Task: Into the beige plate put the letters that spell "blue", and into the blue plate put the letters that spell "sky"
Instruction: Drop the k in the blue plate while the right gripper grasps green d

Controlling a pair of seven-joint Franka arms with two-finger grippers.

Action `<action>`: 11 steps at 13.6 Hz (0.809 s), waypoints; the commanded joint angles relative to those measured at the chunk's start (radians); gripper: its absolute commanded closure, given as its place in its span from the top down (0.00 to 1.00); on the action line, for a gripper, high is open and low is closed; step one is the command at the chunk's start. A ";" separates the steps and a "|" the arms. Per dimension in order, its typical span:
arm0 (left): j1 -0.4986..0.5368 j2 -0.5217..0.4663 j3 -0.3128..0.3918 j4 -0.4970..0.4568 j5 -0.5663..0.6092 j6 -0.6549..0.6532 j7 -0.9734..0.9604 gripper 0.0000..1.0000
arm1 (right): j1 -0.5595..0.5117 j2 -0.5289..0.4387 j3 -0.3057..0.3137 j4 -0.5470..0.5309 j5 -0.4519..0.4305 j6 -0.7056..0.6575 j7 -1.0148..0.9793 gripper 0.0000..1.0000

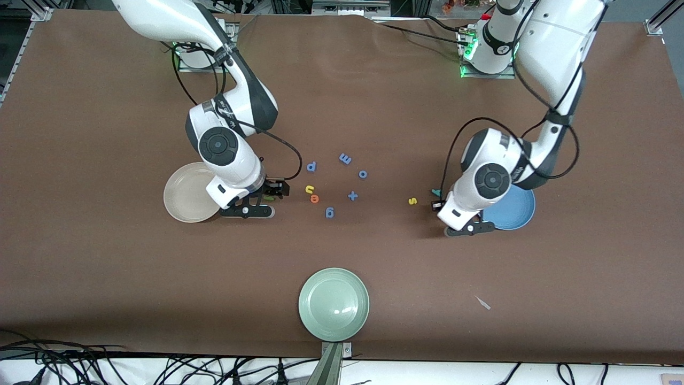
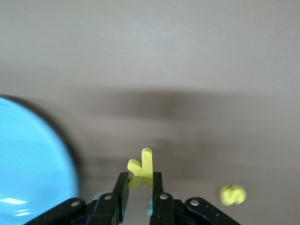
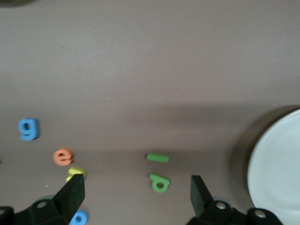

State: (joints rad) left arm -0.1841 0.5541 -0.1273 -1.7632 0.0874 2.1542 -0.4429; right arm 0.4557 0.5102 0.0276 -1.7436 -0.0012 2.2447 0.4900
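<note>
The pale green plate lies nearest the camera on the brown surface, well apart from both my jaws.

My left jaws are clamped on the yellow k, low over the surface just beside the blue plate. The yellow s lies near these jaws, toward the middle of the surface, and the teal y lies just beside them.

My right jaws stand wide apart, just beside the beige plate. The light-green l and the dark-green b lie between their fingers. The orange e and yellow u lie just outside them, among the blue letters.
</note>
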 commanded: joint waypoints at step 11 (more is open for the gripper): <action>0.261 -0.014 -0.058 -0.001 0.012 -0.171 0.416 1.00 | -0.032 -0.018 0.034 -0.307 0.010 0.340 0.139 1.00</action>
State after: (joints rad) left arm 0.0958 0.5582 -0.1444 -1.7807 0.0911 1.9984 0.0203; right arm 0.4202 0.4987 0.0348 -2.0377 -0.0003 2.5644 0.5817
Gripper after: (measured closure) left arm 0.419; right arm 0.000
